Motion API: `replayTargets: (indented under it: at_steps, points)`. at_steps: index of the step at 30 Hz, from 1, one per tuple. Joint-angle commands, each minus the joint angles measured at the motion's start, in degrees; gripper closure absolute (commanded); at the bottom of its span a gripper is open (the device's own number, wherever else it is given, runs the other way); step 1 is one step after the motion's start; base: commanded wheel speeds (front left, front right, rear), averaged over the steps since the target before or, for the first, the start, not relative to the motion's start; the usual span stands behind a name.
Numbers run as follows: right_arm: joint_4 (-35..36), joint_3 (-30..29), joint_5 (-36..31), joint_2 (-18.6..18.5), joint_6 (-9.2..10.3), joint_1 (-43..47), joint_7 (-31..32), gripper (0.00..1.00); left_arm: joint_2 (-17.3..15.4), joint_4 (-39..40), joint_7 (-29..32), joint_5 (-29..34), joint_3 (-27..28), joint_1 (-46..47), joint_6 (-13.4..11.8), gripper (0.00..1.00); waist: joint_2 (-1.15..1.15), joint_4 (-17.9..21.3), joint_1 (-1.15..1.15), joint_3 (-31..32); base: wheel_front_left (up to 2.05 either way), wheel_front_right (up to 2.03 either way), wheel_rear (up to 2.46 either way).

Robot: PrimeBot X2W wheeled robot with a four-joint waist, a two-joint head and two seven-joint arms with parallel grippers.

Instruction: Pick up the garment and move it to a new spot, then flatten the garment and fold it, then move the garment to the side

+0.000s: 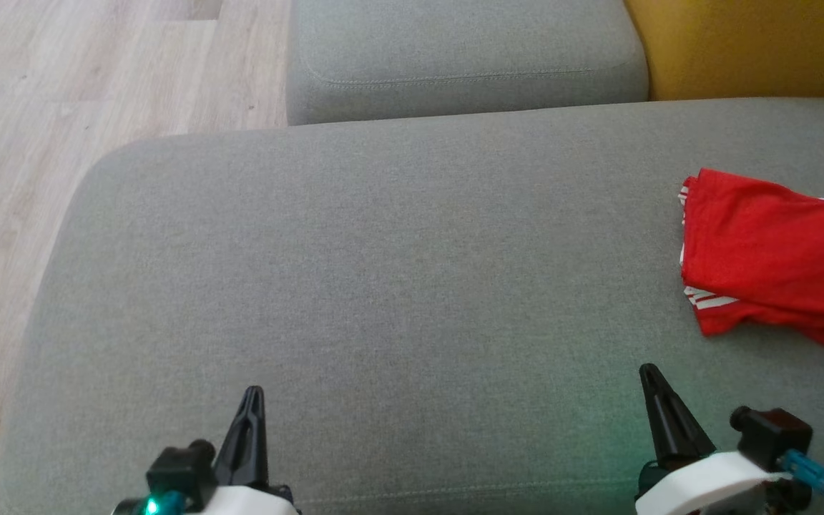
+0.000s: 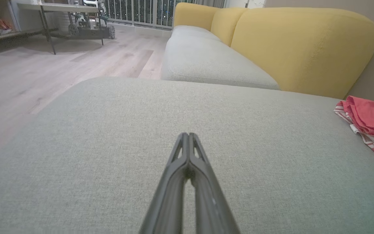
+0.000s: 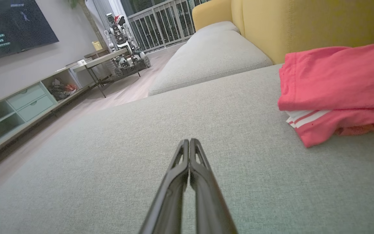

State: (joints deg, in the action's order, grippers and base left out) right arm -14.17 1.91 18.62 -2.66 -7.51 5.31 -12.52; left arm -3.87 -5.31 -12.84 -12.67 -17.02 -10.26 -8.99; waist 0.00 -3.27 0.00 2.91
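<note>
1. The red garment point(image 1: 777, 257) lies folded in a compact stack with white-striped edges showing along its left side. It rests at the far right of the broad grey seat cushion point(image 1: 383, 250) and runs off the head view's right edge.
2. The right pincer point(image 1: 648, 370) is the nearer one, close to the garment but apart from it. Its two dark fingers are pressed together with nothing between them.
3. The left pincer point(image 1: 253, 392) is well apart from the garment, over the cushion's near left part. It is likewise pressed together and empty.
4. Beyond the cushion are a second grey cushion point(image 1: 455, 50) and a yellow backrest point(image 1: 741, 43), and pale wood floor point(image 1: 61, 107) lies to the left.
</note>
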Motion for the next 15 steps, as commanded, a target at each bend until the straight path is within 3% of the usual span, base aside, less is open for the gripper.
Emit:
replayTargets:
  at_steps: [1, 15]
  points:
    - [1.78, -0.34, 1.53, -0.42, 0.0, -2.79, 0.22, 1.0, -0.47, 1.57, 0.18, -1.5, 1.19, 3.01, 0.43, 1.0, 0.0, 0.03, 0.0, -0.02, 0.0, 0.0, 0.0]
    - [1.57, -0.93, 11.06, -0.71, 0.0, -3.88, 2.25, 1.0, -0.83, -0.11, 2.04, -12.05, 3.26, 4.85, 2.58, 1.0, 0.0, 0.44, 0.0, -0.41, 0.0, 0.0, 0.0]
